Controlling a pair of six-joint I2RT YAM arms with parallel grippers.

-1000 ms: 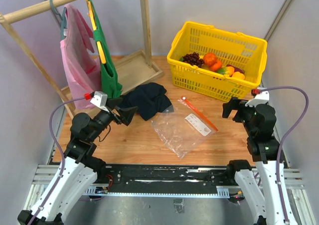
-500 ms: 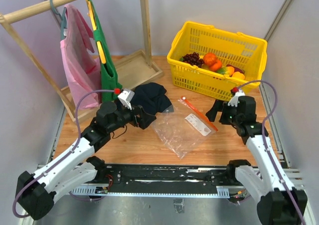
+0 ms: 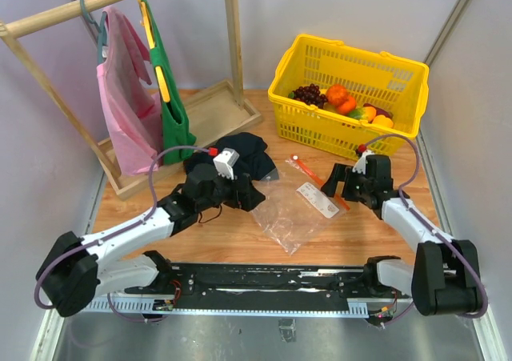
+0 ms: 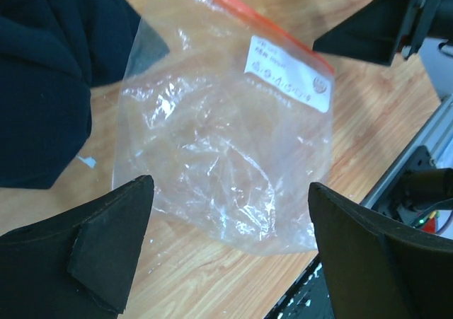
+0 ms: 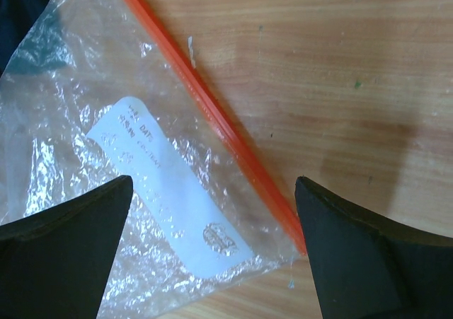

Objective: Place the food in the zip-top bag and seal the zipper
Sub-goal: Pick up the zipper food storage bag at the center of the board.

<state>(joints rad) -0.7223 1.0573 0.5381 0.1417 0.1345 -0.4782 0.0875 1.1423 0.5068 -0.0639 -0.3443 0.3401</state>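
The clear zip-top bag (image 3: 290,206) lies flat and empty on the wooden table, its orange-red zipper (image 3: 320,182) along the right edge beside a white label (image 3: 317,199). The bag (image 4: 226,135) fills the left wrist view and shows in the right wrist view (image 5: 106,177) with the zipper (image 5: 212,114). My left gripper (image 3: 254,194) is open at the bag's left edge, above it. My right gripper (image 3: 334,183) is open over the zipper's near end. The food (image 3: 344,101), an orange, dark grapes and yellow pieces, sits in the yellow basket (image 3: 350,133).
A dark cloth (image 3: 240,157) lies just left of the bag, also in the left wrist view (image 4: 49,78). A wooden rack (image 3: 200,113) with pink and green clothes hanging stands at the back left. The table's front rail (image 3: 264,281) runs along the near edge.
Both arms have swung inward and down toward the bag: the left gripper moved right past the dark cloth, the right gripper moved left to the zipper. The bag has not moved.
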